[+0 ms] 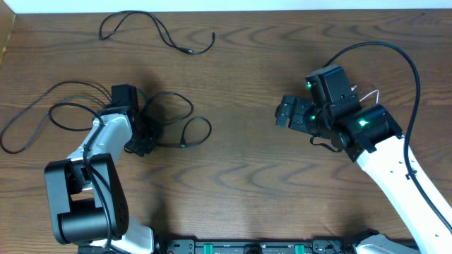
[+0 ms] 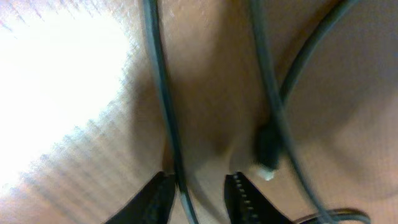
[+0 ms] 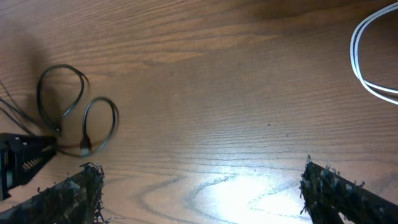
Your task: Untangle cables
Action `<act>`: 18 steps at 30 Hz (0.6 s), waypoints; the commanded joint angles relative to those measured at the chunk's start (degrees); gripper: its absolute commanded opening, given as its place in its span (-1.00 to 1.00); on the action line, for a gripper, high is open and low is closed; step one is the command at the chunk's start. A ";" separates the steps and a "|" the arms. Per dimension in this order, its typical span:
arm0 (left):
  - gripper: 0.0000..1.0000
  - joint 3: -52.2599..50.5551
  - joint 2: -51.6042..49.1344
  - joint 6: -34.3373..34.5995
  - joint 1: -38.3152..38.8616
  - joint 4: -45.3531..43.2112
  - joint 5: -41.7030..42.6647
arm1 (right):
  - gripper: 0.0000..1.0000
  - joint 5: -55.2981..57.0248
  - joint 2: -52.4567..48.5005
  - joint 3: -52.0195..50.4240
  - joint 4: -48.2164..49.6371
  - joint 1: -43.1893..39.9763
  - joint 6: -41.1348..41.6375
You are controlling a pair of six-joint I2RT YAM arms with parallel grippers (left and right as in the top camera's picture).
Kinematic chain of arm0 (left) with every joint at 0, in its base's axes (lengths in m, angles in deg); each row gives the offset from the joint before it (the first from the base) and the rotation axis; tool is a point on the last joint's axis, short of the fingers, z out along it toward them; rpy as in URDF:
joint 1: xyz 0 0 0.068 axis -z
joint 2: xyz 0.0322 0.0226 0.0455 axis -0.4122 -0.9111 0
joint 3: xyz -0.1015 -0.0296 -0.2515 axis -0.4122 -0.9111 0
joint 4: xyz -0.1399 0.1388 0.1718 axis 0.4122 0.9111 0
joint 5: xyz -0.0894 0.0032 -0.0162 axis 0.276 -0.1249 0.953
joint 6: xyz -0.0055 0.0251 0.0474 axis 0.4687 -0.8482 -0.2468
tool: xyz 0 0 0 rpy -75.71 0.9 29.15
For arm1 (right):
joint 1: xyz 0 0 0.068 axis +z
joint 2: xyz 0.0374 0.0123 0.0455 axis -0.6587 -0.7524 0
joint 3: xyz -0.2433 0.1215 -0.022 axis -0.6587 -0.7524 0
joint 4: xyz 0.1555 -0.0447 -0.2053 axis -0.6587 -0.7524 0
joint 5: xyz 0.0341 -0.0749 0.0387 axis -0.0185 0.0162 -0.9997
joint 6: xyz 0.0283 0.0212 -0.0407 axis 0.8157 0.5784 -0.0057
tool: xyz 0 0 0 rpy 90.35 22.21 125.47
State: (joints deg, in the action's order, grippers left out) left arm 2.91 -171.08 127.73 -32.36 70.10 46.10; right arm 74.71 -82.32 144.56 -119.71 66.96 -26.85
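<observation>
A long black cable [image 1: 210, 130] lies in loose loops left of centre, and my left gripper [image 1: 143, 137] is down on it. In the left wrist view one strand [image 2: 163, 93] runs between the half-closed jaws of my left gripper [image 2: 200, 180]. It rests against the left finger, with a gap to the right one. A plug end [image 2: 267, 152] lies just beyond. Another black cable [image 1: 185, 49] lies apart at the back. A white cable [image 3: 353, 53] shows beside my right arm. My right gripper [image 1: 282, 113] [image 3: 200, 171] hovers wide open over bare wood.
The wooden table [image 1: 240, 169] ends at a pale wall along the back. The right arm's own thick black cable [image 1: 395, 49] arcs above it. Both arm bases stand at the front edge.
</observation>
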 commanded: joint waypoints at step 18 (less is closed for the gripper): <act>-0.84 10.38 2.78 -14.38 -0.81 1.66 1.38 | 0.99 -3.02 -0.39 -0.09 -1.84 0.22 -2.43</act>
State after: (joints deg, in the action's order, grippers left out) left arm 7.54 -171.06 117.37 -32.92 67.78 47.14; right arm 71.95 -82.32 144.56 -121.83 66.96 -28.12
